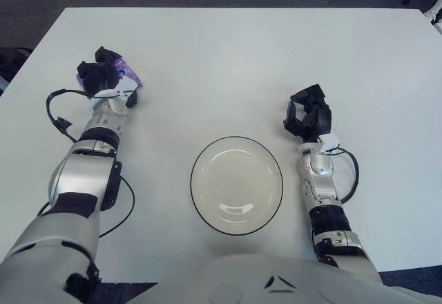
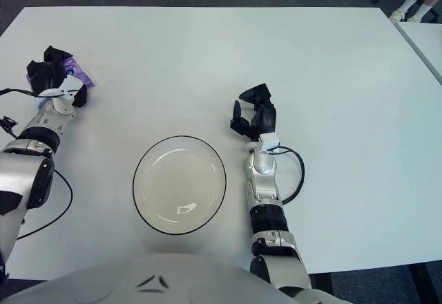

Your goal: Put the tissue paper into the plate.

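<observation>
- Left hand [image 1: 103, 77]: black fingers curled around the small purple-and-white tissue paper packet [image 1: 126, 74], at the far left of the white counter [image 1: 228, 62].
- Round, clear glass plate with dark rim [image 1: 236, 185]: near centre, empty, well apart from the packet.
- Right hand [image 1: 307, 117]: just right of the plate, fingers loosely curled, holding nothing.

Bright, even overhead light; the white table [image 1: 228, 55] shows only soft, faint shadows, a small glint low in the plate [image 1: 237, 185], everything sharp
</observation>
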You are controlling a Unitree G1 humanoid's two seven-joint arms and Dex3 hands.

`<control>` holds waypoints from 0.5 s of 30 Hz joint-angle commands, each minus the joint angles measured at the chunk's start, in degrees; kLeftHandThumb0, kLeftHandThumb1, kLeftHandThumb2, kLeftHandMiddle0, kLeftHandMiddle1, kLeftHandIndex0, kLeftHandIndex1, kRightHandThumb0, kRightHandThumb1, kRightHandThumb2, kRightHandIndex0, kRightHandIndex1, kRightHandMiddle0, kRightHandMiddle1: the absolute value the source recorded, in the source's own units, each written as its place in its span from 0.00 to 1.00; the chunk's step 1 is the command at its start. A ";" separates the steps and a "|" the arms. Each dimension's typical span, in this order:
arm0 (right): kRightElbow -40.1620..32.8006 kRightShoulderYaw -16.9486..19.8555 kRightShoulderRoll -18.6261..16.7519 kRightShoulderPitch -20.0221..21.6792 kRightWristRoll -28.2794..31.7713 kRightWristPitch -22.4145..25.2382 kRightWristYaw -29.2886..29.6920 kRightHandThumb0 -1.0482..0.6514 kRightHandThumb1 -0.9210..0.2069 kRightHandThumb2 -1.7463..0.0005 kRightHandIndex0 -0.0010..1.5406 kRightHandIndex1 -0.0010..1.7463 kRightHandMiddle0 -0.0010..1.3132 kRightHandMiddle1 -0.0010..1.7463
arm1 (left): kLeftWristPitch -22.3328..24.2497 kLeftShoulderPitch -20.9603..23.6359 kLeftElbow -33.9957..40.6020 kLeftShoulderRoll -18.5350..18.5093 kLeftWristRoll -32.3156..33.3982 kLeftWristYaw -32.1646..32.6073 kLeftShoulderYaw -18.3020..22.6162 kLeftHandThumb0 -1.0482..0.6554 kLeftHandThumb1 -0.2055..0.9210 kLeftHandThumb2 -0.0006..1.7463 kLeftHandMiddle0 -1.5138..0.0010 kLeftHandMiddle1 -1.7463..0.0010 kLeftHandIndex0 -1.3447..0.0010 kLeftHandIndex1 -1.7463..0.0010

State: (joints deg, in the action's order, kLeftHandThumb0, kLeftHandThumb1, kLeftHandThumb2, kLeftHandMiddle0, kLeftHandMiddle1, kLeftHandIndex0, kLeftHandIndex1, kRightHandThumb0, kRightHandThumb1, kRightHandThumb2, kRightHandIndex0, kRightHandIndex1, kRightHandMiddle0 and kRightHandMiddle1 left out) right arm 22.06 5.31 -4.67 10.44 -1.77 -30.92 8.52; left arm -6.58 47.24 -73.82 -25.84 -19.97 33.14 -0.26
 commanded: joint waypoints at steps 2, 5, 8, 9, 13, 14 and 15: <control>7.46 1.48 1.06 -9.49 0.40 -0.59 -0.01 0.38 0.31 0.43 0.40 0.90 0.32 1.00 | -5.08 -5.56 -0.69 5.31 8.00 -0.58 6.44 0.62 0.18 0.93 0.40 0.11 0.53 0.00; 7.59 1.42 1.03 -9.45 0.40 -0.62 -0.01 0.38 0.31 0.43 0.40 0.90 0.32 1.00 | -9.04 -5.81 0.58 5.65 10.40 -1.11 8.55 0.62 0.20 0.91 0.41 0.11 0.54 0.00; 7.77 1.35 1.09 -9.39 0.30 -0.74 0.06 0.38 0.31 0.43 0.40 0.90 0.32 1.00 | -11.05 -5.92 1.30 5.77 11.69 -1.60 9.46 0.62 0.21 0.91 0.41 0.10 0.55 0.00; 7.83 1.32 1.12 -9.37 0.27 -0.79 0.04 0.38 0.31 0.43 0.40 0.90 0.32 1.00 | -11.81 -5.98 1.73 5.82 12.21 -1.79 9.80 0.62 0.21 0.91 0.41 0.10 0.55 0.00; 8.07 1.23 1.12 -9.25 0.54 -0.75 -0.41 0.38 0.31 0.43 0.40 0.90 0.32 1.00 | -15.99 -6.43 3.67 5.86 15.10 -4.09 11.89 0.61 0.23 0.89 0.43 0.10 0.57 0.00; 8.20 1.24 1.11 -9.20 0.58 -0.81 -0.42 0.38 0.31 0.43 0.40 0.90 0.32 1.00 | -16.76 -6.42 4.59 5.90 15.82 -4.70 12.33 0.61 0.24 0.89 0.43 0.10 0.57 0.00; 8.29 1.24 1.09 -9.16 0.60 -0.86 -0.43 0.38 0.31 0.43 0.40 0.90 0.32 1.00 | -17.33 -6.42 5.24 5.93 16.36 -5.15 12.61 0.61 0.24 0.89 0.43 0.10 0.57 0.00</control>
State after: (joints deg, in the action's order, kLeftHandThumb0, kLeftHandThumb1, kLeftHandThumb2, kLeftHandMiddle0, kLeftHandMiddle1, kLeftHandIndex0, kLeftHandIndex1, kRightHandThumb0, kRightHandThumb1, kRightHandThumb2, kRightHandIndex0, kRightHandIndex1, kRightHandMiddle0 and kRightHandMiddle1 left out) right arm 22.07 5.38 -4.31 10.24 -1.64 -30.92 8.40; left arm -22.54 43.93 -69.41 -22.34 -6.57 31.46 10.82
